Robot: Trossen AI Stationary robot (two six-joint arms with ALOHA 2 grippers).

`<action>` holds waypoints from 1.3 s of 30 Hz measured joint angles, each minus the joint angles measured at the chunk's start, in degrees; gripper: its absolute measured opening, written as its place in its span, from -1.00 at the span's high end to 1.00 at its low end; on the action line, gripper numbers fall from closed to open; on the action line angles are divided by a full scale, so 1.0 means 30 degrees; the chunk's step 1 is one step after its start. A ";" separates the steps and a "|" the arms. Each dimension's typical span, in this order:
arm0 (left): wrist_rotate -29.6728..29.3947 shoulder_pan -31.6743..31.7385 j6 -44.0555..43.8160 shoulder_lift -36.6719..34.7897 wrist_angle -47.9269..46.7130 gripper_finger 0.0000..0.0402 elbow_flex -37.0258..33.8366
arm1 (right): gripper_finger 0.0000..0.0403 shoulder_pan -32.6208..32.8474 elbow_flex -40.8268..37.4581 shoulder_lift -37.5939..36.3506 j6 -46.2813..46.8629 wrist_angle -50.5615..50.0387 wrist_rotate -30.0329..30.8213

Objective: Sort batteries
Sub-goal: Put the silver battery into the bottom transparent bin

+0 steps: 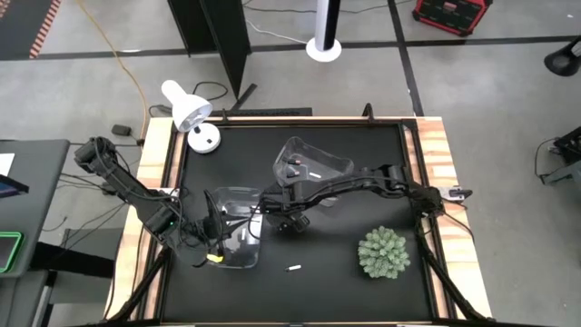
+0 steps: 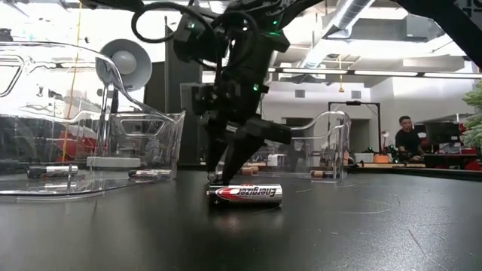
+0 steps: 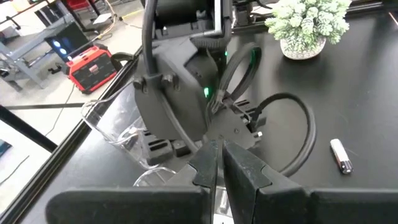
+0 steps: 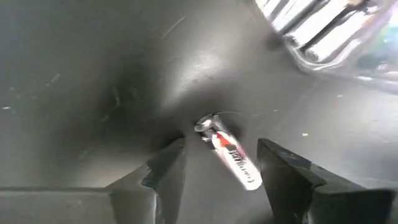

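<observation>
1. Batteries lie in a few spots on the black table (image 1: pixel 363 182), which is the biggest thing here.
2. Two dark arms reach over the table. The right arm stretches from the right side toward the middle, and the left arm sits at the left by a bin.
3. One clear bin (image 1: pixel 238 238) stands near the left arm. Another clear bin (image 1: pixel 313 163) stands farther back, and the right arm crosses just in front of it.
4. A white lamp (image 1: pixel 189 111) stands at the back left corner, well apart from the bins.
5. A small green plant (image 1: pixel 383 252) sits toward the front right.
6. The right gripper (image 4: pixel 221 165) points down at the table with its fingers spread wide, holding nothing.
7. The left gripper (image 3: pixel 221 165) hangs by the near bin with its fingers pressed together, holding nothing.
8. A silvery battery (image 4: pixel 233 155) lies flat between the right gripper's open fingers.
9. A white battery (image 1: pixel 294 268) lies alone near the front.
10. More batteries (image 2: pixel 53 171) rest inside the bins.
</observation>
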 joint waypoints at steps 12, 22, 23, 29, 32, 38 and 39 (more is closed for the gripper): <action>-0.0007 0.0000 0.0007 0.0000 -0.0028 0.90 -0.0007 | 0.39 0.0181 -0.0007 0.0031 0.0670 -0.0726 -0.0389; -0.0007 0.0000 0.0007 0.0000 -0.0022 0.90 -0.0007 | 0.72 0.0679 -0.0014 0.0038 0.2327 -0.0864 -0.0432; -0.0007 0.0000 0.0007 0.0000 -0.0022 0.90 -0.0007 | 0.74 0.0754 -0.0014 0.0038 0.2563 -0.0871 -0.0426; -0.0007 0.0000 0.0007 0.0000 -0.0022 0.90 -0.0007 | 0.80 0.1423 -0.0021 0.0038 0.3565 -0.0974 -0.0430; -0.0007 0.0000 0.0007 0.0000 -0.0022 0.90 -0.0007 | 0.81 0.1857 -0.0021 0.0038 0.3818 -0.0995 -0.0435; -0.0007 0.0000 0.0007 0.0000 -0.0007 0.90 -0.0007 | 0.81 0.2489 0.0151 -0.0027 0.4489 -0.1252 -0.0452; -0.0007 0.0000 0.0007 0.0000 -0.0015 0.90 -0.0007 | 0.81 0.2553 0.0356 -0.0002 0.4661 -0.1493 -0.0444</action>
